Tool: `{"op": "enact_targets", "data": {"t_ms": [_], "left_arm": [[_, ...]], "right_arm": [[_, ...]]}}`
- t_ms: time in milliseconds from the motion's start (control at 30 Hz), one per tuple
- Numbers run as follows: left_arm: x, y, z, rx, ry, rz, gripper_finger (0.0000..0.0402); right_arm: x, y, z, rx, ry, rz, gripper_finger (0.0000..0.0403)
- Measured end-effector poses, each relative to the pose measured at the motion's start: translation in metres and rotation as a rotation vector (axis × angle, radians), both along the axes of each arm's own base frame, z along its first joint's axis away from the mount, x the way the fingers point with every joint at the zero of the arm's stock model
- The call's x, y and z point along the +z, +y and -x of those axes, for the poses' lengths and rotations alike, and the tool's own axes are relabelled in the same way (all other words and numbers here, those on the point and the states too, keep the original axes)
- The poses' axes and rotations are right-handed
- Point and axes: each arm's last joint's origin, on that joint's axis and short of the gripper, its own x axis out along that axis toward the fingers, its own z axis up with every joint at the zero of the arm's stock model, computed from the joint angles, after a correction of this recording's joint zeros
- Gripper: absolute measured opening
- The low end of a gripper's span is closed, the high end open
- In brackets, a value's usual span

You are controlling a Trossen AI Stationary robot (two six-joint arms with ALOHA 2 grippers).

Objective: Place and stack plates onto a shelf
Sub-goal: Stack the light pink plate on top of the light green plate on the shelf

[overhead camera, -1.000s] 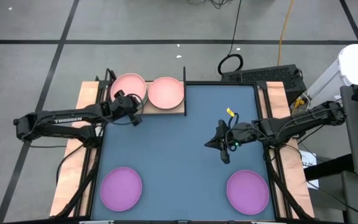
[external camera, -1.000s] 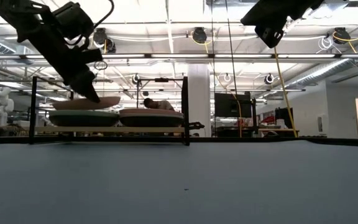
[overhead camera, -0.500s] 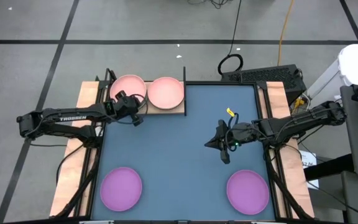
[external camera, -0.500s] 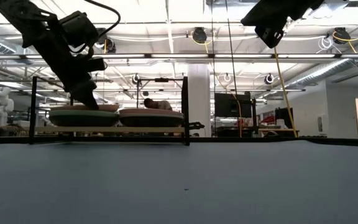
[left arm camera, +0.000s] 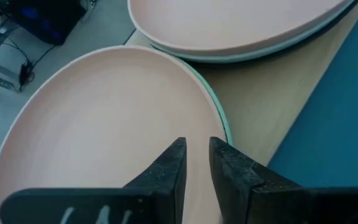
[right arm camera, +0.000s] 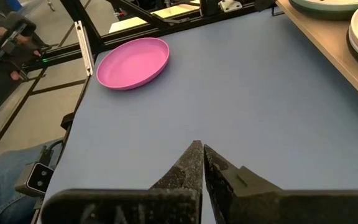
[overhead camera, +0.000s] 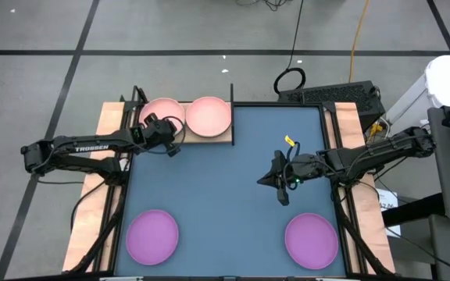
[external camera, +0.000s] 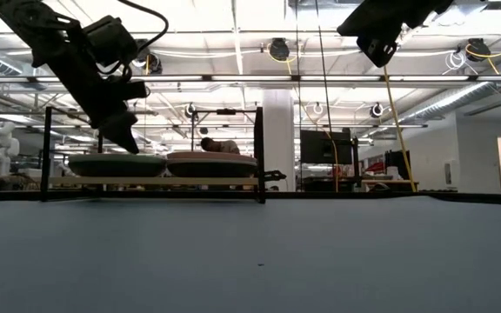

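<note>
Shelf: a light wooden rectangular board with thin black metal posts point(overhead camera: 226, 140) sits at the far left of the desk, on the edge of the blue-grey mat point(overhead camera: 225, 195).
Stacks on shelf: two piles side by side, each topped by a round flat pink plastic plate, the left one point(overhead camera: 161, 109) and the right one point(overhead camera: 208, 115). In the left wrist view a pale green rim point(left arm camera: 222, 127) shows under the left pink plate; darker plates lie beneath both piles, exact count not readable.
Left gripper: the left gripper point(overhead camera: 170, 145) is just over the near edge of the left pile. Its fingers point(left arm camera: 166, 171) stand a narrow gap apart above the pink plate, with nothing between them.
Right gripper: the right gripper point(overhead camera: 281, 197) waits over the mat, well apart from the shelf, fingers pressed together and holding nothing.
Left to do: two round flat purple plastic plates lie on the mat's near side, one left point(overhead camera: 152, 236), one right point(overhead camera: 312, 238).
Progress: judged well past halfway; the pink plate appears set down, two plates outstanding.
</note>
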Motion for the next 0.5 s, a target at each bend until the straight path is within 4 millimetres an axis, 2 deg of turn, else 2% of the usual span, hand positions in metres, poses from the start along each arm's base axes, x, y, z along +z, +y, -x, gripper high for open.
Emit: {"op": "enact_targets", "data": {"t_ms": [500], "left_arm": [[0.0067, 0.0021, -0.0047, 0.046, -0.107, -0.029, 0.0079]], "right_arm": [[0.0000, 0.0000, 0.0000, 0.007, -0.001, 0.013, 0.0000]]}}
